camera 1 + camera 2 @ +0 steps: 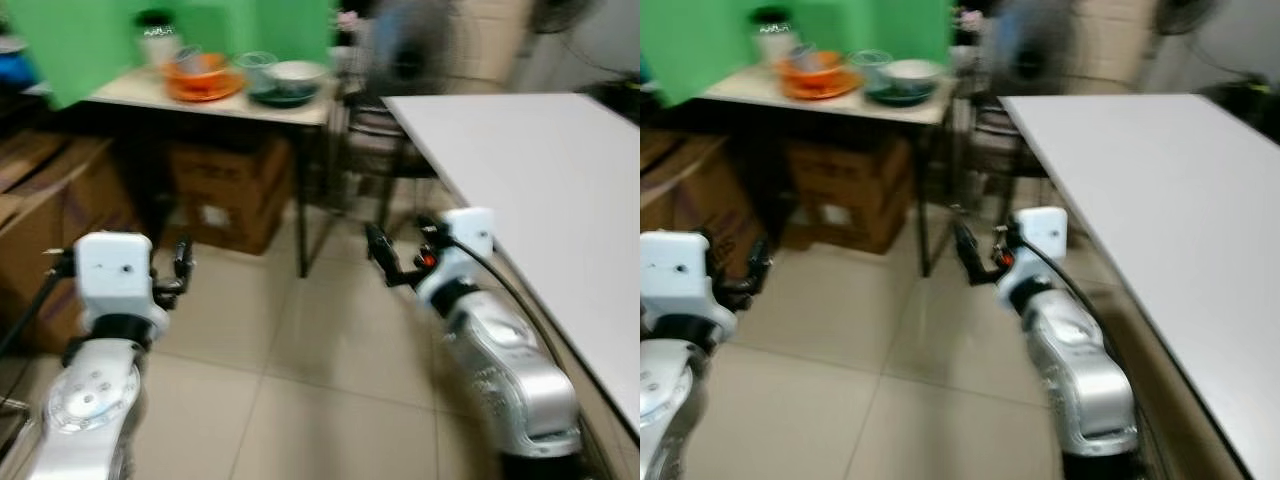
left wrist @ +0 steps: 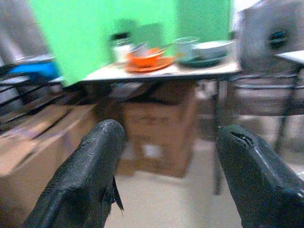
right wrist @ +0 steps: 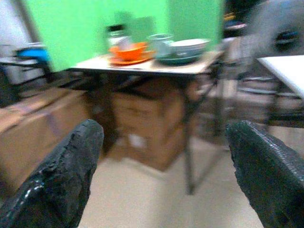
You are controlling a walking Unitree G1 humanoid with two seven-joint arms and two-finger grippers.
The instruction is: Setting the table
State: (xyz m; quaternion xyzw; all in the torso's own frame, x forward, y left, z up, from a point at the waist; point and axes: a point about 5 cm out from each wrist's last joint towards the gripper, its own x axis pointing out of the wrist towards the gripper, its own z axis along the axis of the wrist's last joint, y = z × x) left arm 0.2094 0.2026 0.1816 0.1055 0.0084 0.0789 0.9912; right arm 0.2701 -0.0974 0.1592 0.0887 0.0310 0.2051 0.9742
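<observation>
Side table (image 1: 262, 106), pale top on dark thin legs, carrying dishes: orange bowl (image 1: 196, 70) sitting on orange plate (image 1: 205, 87), clear glass (image 1: 256, 68), white bowl (image 1: 296, 74) on dark green plate (image 1: 284, 97). Brown cardboard boxes (image 1: 228, 192) sitting beneath. Left gripper (image 2: 166, 175) and right gripper (image 3: 166, 175) hanging short of side table, rough black fingers spread, gripping nothing. White flat table (image 1: 540, 190) standing right of side table.

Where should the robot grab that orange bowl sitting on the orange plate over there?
Probably by the rim of the orange bowl, coming down from above on its near side: it sits upright in the orange plate, with a clear glass crowding its right. Both the left gripper and right gripper are open and far off.
</observation>
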